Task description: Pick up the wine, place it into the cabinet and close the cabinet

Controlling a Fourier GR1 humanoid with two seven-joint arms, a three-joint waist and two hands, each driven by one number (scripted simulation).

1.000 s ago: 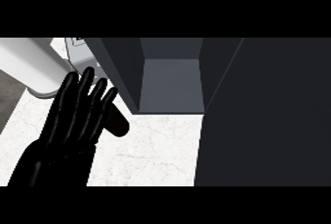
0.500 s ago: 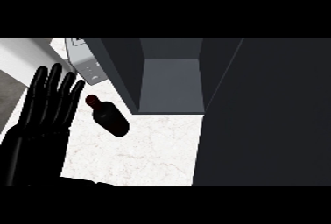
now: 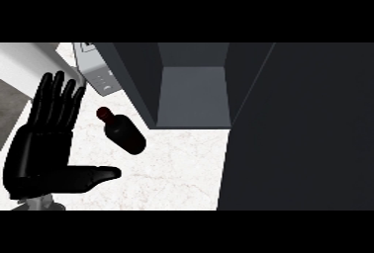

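Dark wine bottle (image 3: pixel 122 132) stands on the bench (image 3: pixel 175 168); left hand (image 3: pixel 45 143) spread wide beside it, ready to grasp, near the open cabinet (image 3: pixel 194 99).

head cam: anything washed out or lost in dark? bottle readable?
Head view: wine bottle reads clearly, dark red on pale marble counter. Left hand, open, is near-uniform black with little surface detail. Cabinet interior is evenly grey; its door is a flat dark mass. No glare or blur.
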